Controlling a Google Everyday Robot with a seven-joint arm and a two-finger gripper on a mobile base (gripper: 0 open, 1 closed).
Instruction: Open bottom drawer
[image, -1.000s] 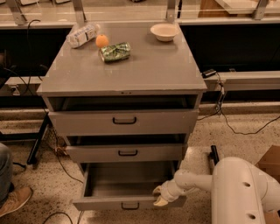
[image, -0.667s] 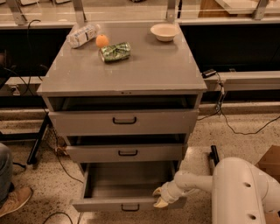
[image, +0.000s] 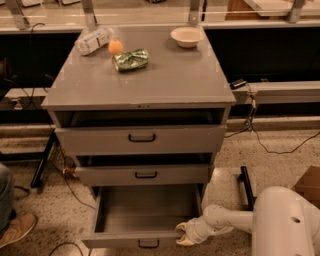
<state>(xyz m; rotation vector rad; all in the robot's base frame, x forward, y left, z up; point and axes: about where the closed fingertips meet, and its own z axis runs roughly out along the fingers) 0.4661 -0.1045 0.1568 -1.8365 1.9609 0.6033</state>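
Down low, the gripper (image: 182, 235) sits at the right end of the bottom drawer's front panel, touching or just beside its inner edge. Whether it is clenched or released I cannot tell.

The bottom drawer (image: 147, 215) stands well out from the grey cabinet (image: 145, 80), its bare floor showing and its black loop handle (image: 148, 244) near the lower edge of the view. The middle drawer (image: 145, 175) and top drawer (image: 141, 139) above sit only slightly ajar.

By my judgement the opening is nearly or fully done. What remains is a short last pull if any travel is left, then letting go and backing off without nudging the panel inward.
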